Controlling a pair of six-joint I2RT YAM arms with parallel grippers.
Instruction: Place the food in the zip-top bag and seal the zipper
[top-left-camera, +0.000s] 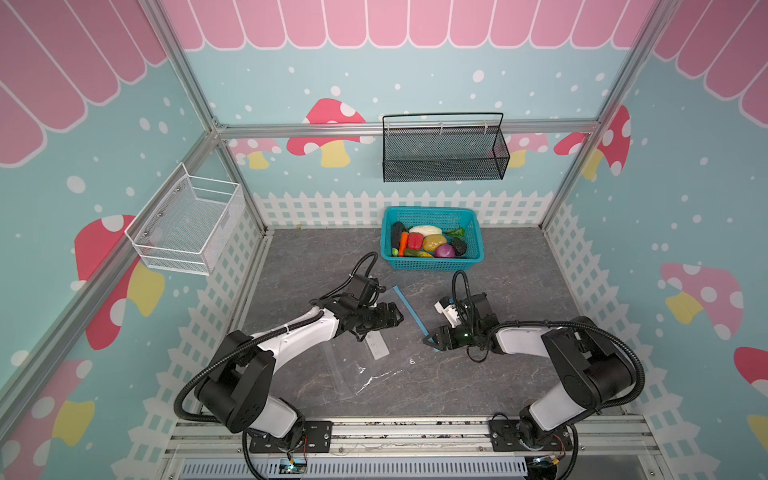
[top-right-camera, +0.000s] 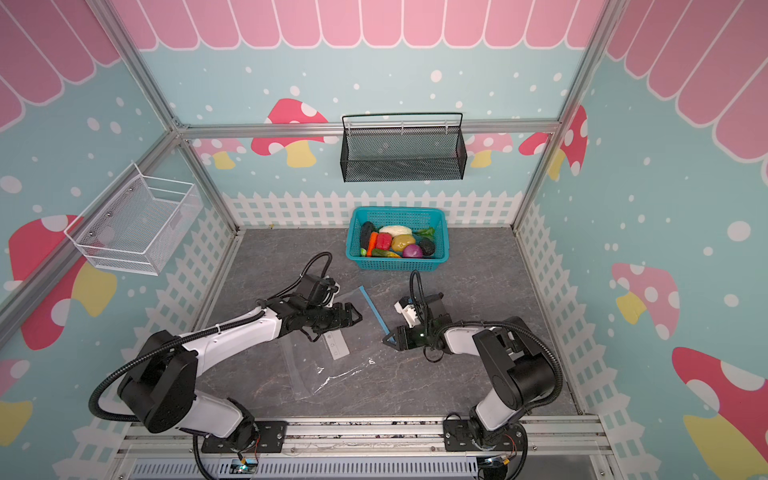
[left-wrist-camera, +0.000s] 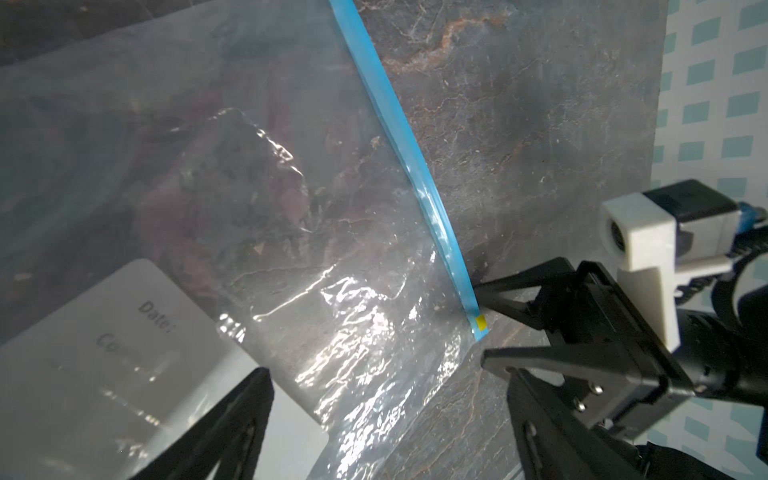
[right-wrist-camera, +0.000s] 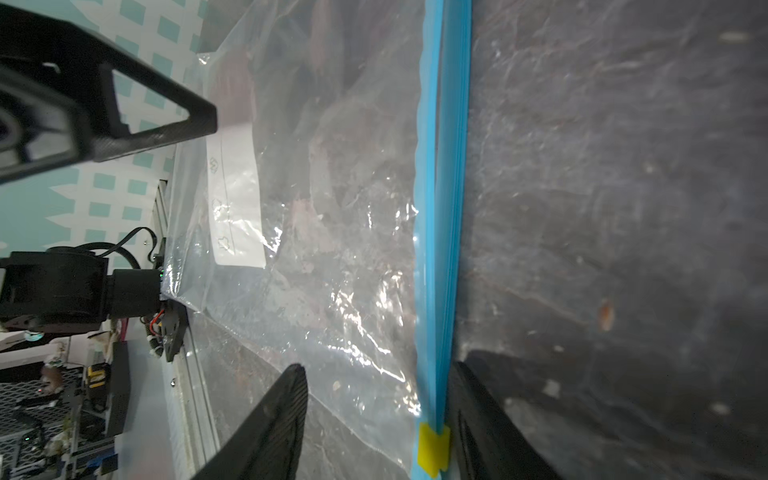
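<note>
The large clear, crinkly zip-top bag (top-left-camera: 353, 374) lies flat on the grey marbled table (top-left-camera: 498, 374), between the two arms. Its white rectangular label (left-wrist-camera: 104, 353) faces up. The thin light-blue zipper (top-left-camera: 411, 318) runs along the bag's edge on the side toward the right arm, slanting across the table in both top views. At the strip's nearer end sits the small yellow slider tab (left-wrist-camera: 481, 321).

The right hand (top-left-camera: 427, 342) is low at that end with its jaws apart. They straddle the slider end, with one finger just beside the strip and the other out over the clear plastic, so nothing is clamped. The left hand (top-left-camera: 398, 316) is over the bag near the label, jaws spread wide. It does not touch the plastic.

The food (top-left-camera: 430, 243) – toy orange carrot, yellow potato, purple onion, white radish, dark eggplant, red and green pieces – is piled in a teal plastic lattice basket (top-left-camera: 436, 264). The basket stands at the back of the table, well apart from the bag.

On the walls above hang a black mesh rack (top-left-camera: 444, 164) and a white wire basket (top-left-camera: 187, 224).
</note>
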